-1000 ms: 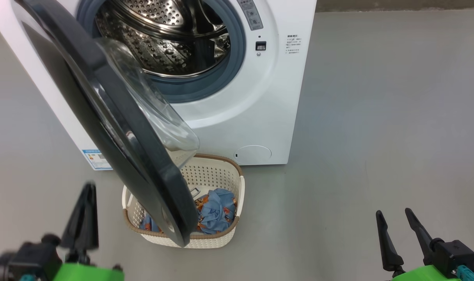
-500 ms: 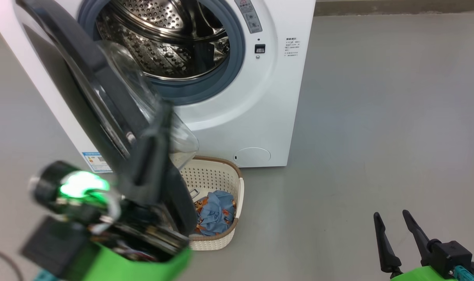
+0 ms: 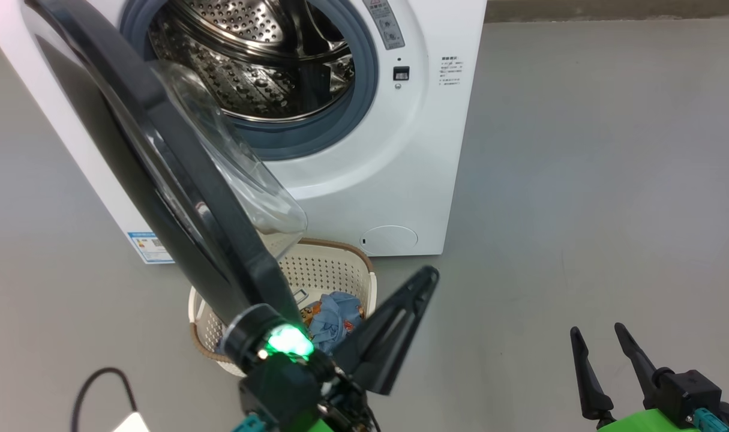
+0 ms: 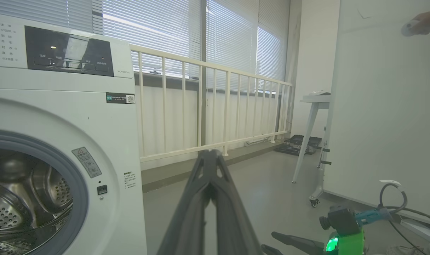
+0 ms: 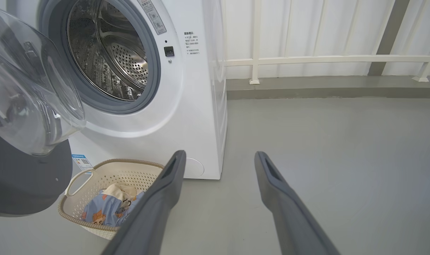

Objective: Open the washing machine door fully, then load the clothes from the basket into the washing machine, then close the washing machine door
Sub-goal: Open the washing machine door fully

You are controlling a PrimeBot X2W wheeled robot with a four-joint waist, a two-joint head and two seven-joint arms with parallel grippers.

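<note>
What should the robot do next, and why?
Probably push the washing machine door wider with the shut left gripper: the door hangs partly open over the basket, covering some clothes, and that gripper is right by its lower edge.

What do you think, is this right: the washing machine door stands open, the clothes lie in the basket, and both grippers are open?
Not quite: the left gripper is shut, its fingers pressed together in the left wrist view; the right gripper is open. The washing machine door does stand open, and the clothes lie in the basket.
</note>
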